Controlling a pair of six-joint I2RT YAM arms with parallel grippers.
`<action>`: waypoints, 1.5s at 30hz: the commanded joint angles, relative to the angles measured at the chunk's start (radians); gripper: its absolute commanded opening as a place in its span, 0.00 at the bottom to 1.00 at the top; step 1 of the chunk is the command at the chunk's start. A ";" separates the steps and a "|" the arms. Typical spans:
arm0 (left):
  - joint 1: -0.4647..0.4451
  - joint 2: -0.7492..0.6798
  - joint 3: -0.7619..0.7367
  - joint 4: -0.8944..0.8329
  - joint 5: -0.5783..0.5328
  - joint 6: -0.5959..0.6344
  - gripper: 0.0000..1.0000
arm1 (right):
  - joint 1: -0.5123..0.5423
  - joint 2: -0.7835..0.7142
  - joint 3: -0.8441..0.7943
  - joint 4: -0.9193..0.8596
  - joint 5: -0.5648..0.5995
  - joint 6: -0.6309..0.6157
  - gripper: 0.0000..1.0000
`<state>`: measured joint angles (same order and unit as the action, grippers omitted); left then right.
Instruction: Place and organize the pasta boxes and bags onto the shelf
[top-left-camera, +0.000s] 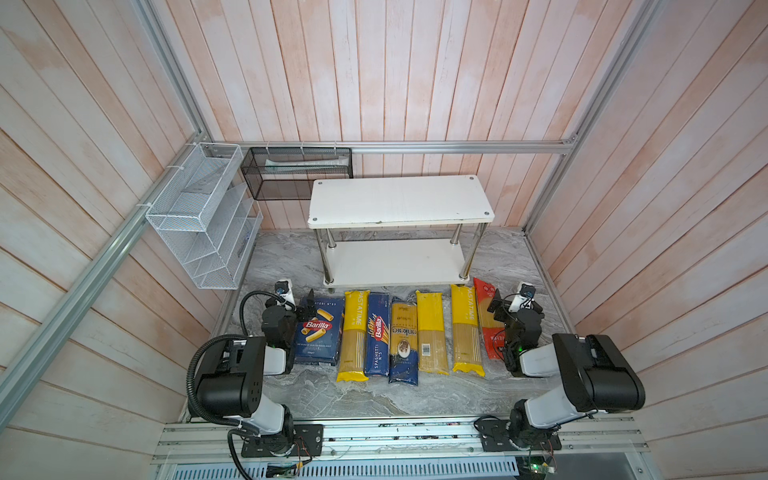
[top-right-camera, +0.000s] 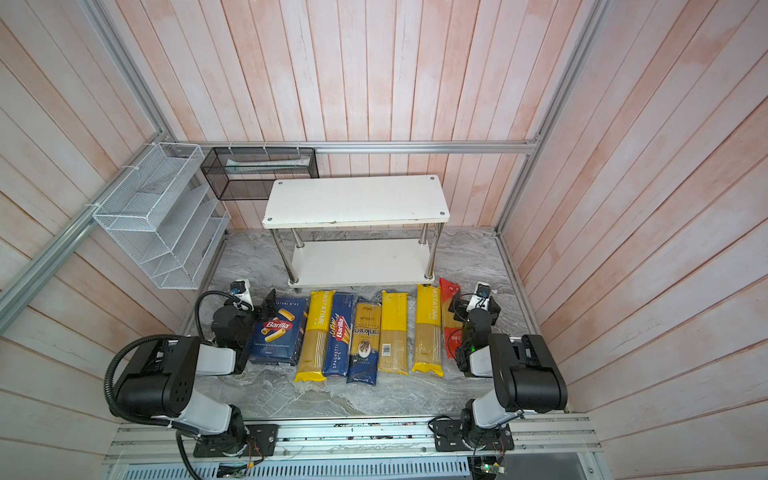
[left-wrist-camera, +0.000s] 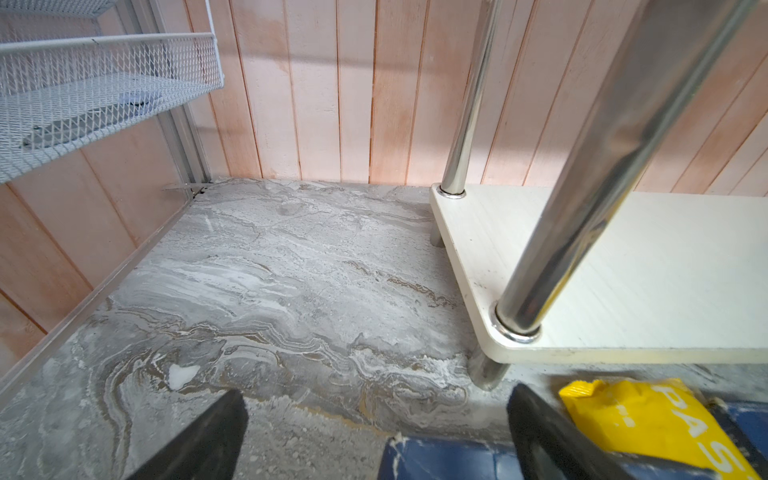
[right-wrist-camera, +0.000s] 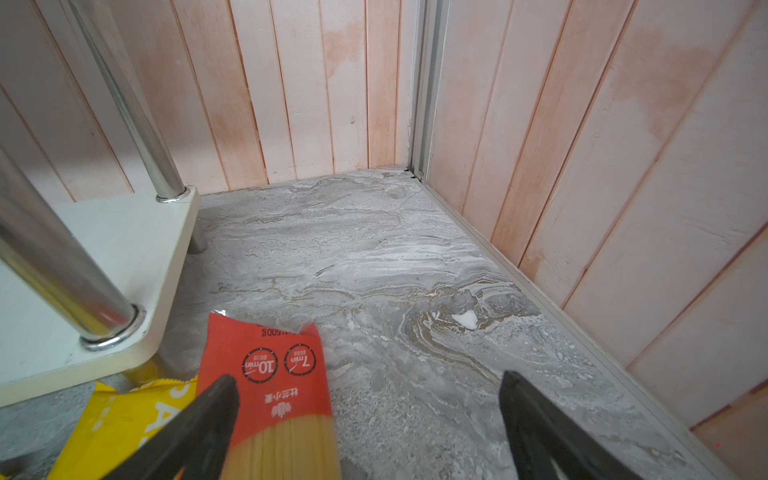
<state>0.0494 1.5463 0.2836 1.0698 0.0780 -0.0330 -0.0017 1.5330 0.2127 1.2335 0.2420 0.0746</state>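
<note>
Seven packs lie side by side on the marble floor in front of the shelf (top-left-camera: 399, 199). From the left: wide Barilla box (top-left-camera: 320, 332), yellow bag (top-left-camera: 353, 332), narrow Barilla spaghetti box (top-left-camera: 377, 334), clear blue-ended bag (top-left-camera: 403, 340), barcoded yellow bag (top-left-camera: 431, 330), another yellow bag (top-left-camera: 465, 328), red bag (top-left-camera: 486, 316). My left gripper (left-wrist-camera: 374, 415) hangs open over the wide box's far corner (left-wrist-camera: 436, 461), holding nothing. My right gripper (right-wrist-camera: 365, 411) is open too, low over the red bag's far end (right-wrist-camera: 270, 395), which lies beside one finger. Both shelf boards are bare.
A white wire mesh rack (top-left-camera: 203, 216) hangs on the left wall and a black mesh basket (top-left-camera: 297, 172) on the back rail. Chrome posts (left-wrist-camera: 582, 187) rise close to both grippers. Bare marble floor (top-left-camera: 374, 399) lies between the packs and the arm bases.
</note>
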 joint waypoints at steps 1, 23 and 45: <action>-0.005 -0.006 0.012 0.022 0.005 0.014 1.00 | 0.000 -0.014 0.014 0.002 0.000 -0.004 0.98; -0.005 -0.005 0.013 0.022 0.005 0.013 1.00 | 0.001 -0.014 0.014 0.003 0.000 -0.003 0.98; -0.020 -0.459 0.138 -0.514 0.189 -0.081 1.00 | 0.046 -0.159 0.168 -0.318 0.092 -0.045 0.97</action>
<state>0.0395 1.1030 0.4244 0.6861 0.1955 -0.0734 0.0334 1.4521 0.2749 1.1023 0.2955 0.0563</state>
